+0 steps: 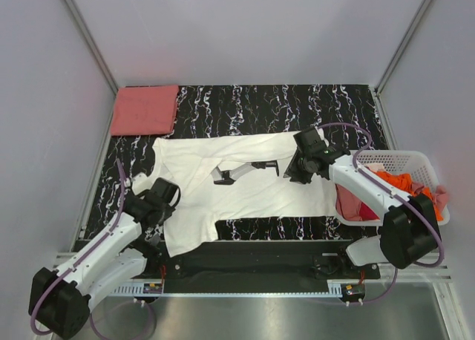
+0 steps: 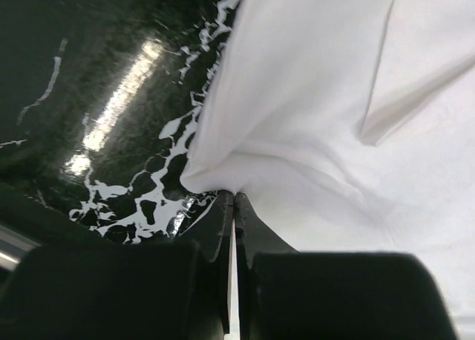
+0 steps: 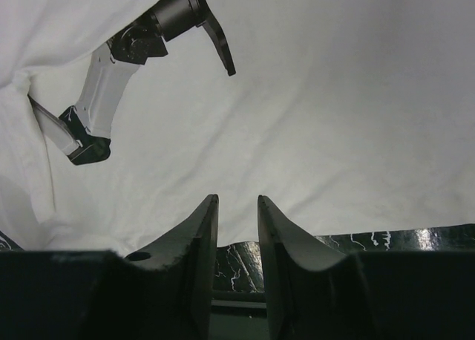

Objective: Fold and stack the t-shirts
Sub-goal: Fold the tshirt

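A cream-white t-shirt (image 1: 245, 184) lies spread across the black marbled table (image 1: 297, 102), with a grey and black print (image 1: 245, 169) at its middle. My left gripper (image 2: 234, 197) is shut on that shirt's left edge (image 2: 215, 178), near the sleeve, and shows in the top view at the shirt's left side (image 1: 165, 193). Over the shirt's right part my right gripper (image 3: 237, 199) is open, with nothing between its fingers and white cloth (image 3: 334, 117) beyond the tips. A salmon-pink t-shirt (image 1: 145, 110) lies folded at the back left corner.
A white slatted basket (image 1: 407, 162) stands at the table's right edge, holding orange (image 1: 397, 182) and pink (image 1: 355, 206) cloth. Grey walls close in the back and both sides. One sleeve of the shirt hangs near the table's front edge (image 1: 260, 236).
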Robot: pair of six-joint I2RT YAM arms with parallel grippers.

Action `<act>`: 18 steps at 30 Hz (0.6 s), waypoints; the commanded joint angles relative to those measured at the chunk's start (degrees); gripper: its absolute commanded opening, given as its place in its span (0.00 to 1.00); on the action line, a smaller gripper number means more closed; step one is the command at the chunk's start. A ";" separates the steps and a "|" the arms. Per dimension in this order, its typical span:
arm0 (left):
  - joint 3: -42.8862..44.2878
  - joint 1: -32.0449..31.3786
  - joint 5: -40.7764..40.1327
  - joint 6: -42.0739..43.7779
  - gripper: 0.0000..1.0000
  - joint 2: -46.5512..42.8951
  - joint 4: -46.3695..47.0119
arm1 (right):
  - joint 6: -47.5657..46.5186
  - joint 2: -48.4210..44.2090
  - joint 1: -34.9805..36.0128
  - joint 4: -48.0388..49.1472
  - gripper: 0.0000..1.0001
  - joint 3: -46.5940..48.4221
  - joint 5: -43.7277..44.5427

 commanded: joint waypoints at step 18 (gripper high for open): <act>21.27 3.66 -1.94 12.15 0.38 9.19 13.67 | -2.38 -1.85 1.23 3.34 0.36 5.72 4.24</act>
